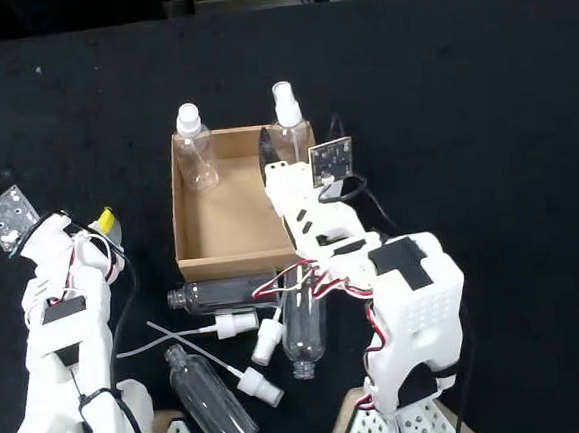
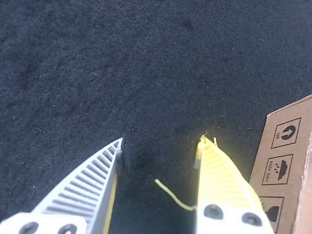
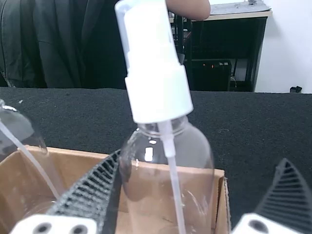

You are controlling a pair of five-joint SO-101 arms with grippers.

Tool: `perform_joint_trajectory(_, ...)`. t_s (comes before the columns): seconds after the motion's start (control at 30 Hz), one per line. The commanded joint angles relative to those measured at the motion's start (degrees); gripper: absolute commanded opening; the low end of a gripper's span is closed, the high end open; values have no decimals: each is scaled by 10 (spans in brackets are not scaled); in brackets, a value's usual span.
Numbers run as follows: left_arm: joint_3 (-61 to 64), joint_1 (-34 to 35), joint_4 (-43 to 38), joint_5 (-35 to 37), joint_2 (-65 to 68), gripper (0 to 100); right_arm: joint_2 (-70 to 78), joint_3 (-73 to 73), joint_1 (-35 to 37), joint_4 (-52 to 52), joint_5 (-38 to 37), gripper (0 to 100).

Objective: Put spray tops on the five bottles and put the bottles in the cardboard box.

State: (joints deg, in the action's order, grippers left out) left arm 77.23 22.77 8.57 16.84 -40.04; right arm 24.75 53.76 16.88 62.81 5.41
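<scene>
Plainly, the right gripper [image 3: 200, 160] has its jaws apart on either side of the upright capped bottle [image 1: 287, 124]. The bottle stands at the gripper's 12 o'clock, in the 1 o'clock corner of the box [image 1: 177, 210], with the wall just beside it. I judge the gripper's way out is back toward 6. The left gripper [image 2: 161, 141], jaws apart and empty, hangs over the table [image 1: 482, 111] at the box's 9 o'clock. Three uncapped bottles [image 1: 305, 321] and loose spray tops [image 1: 236, 324] lie at 6, near both arms.
</scene>
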Motion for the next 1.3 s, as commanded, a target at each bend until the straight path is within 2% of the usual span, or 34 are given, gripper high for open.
perform_joint_trajectory(0.0, -5, -1, -8, 5, -5, 216, -15, -11, 12, 28, -1, 394)
perform_joint_trajectory(0.93, -5, -4, -8, 5, -5, 216, -162, 37, 8, 28, -2, 393)
perform_joint_trajectory(1.07, -5, -4, -8, 5, -5, 216, -208, 31, 13, 27, -62, 393)
perform_joint_trajectory(1.27, -5, -4, -8, 4, -5, 216, -301, -16, -1, -99, -88, 393)
